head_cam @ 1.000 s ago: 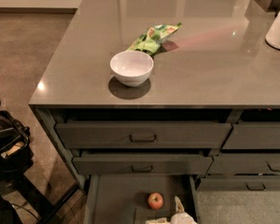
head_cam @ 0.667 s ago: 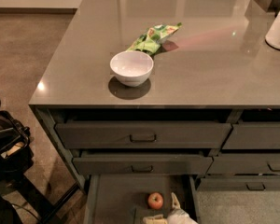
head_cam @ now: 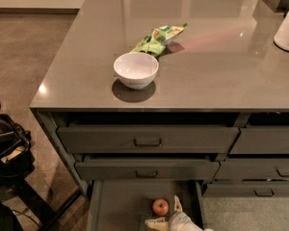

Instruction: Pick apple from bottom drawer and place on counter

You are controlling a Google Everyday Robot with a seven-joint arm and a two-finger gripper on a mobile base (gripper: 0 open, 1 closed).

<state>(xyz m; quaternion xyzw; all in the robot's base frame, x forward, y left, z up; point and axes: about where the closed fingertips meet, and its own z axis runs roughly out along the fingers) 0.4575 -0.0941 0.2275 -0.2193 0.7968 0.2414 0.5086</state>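
The pincer, fingers apart just beside the apple in the bottom drawer, could nudge the apple, and it would probably roll away across the flat floor.

- One camera looks down from high in front of the cabinet, facing across the counter.
- It sits fairly near; the gripper, fingers spread, shows at the bottom edge, in the bottom drawer.
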